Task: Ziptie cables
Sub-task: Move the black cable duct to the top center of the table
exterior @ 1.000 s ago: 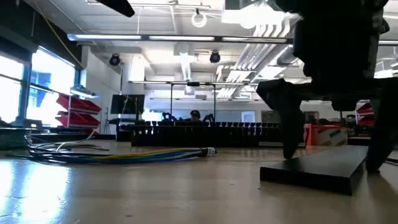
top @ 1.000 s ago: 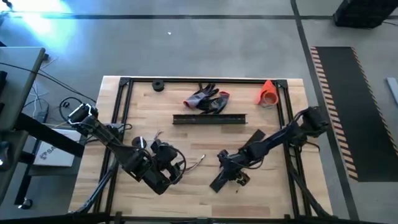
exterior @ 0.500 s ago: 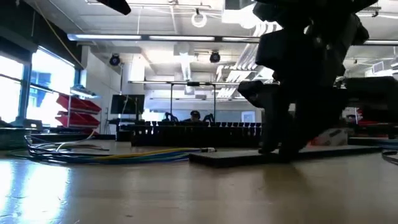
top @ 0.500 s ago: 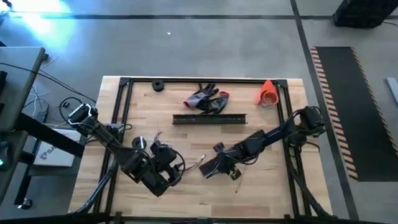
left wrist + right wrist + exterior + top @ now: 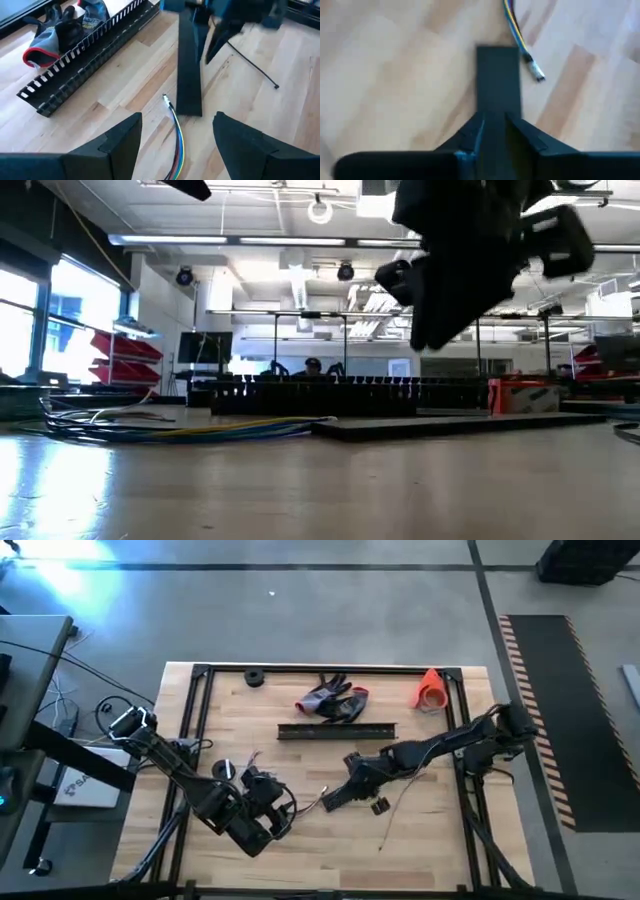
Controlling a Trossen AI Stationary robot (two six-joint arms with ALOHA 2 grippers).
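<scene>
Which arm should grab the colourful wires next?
Left, probably. The left end effector is open and empty, and the cables end right in front of it. The right end effector is above the strip.

Right wrist view was blurred; the right gripper point(image 5: 493, 131) fingers straddled a flat black strip point(image 5: 497, 75), contact w/ it couldn't be told. The strip's near end was hidden betw. the fingers. The cables point(image 5: 516, 27) ran off the pic edge; only the plug and a stretch of the wires showed. In the left wrist view the cables point(image 5: 177, 145) were cut by the edge, and the left gripper point(image 5: 175, 145) bases too. In the low view the right arm was a dark mass, cut at the top. The thin wire point(image 5: 392, 812) was too small to detail.
</scene>
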